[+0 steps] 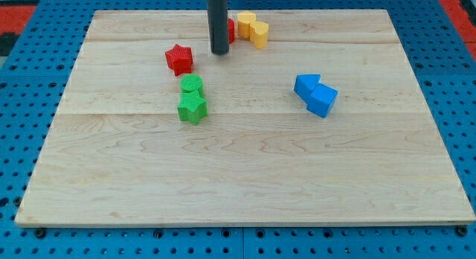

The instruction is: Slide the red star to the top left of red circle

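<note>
The red star (179, 59) lies on the wooden board in the upper left-middle part of the view. The red circle (230, 31) sits near the view's top and is mostly hidden behind my dark rod; only a red sliver shows at the rod's right. My tip (219, 52) rests on the board right of the red star, about a block's width away, and just below-left of the red circle. The star lies lower-left of the circle.
Two yellow blocks (253, 28) touch each other right of the red circle. A green round block (191, 84) sits just behind a green star (192, 108) below the red star. Two blue blocks (315, 94) sit together at the right.
</note>
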Tool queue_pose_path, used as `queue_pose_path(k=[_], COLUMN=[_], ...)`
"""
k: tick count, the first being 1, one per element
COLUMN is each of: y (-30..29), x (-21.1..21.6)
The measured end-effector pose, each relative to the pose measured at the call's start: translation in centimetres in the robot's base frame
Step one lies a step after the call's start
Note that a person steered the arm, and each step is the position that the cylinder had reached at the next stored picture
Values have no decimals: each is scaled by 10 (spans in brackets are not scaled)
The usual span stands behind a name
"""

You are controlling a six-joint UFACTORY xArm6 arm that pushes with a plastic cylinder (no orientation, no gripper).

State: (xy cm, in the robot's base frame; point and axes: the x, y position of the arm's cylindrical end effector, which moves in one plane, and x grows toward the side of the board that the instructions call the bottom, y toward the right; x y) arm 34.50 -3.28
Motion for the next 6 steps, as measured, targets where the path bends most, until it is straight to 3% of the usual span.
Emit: queue_pose_path(k=[1,2,6], y=[-59,-114,-47], x=[14,-16,-85])
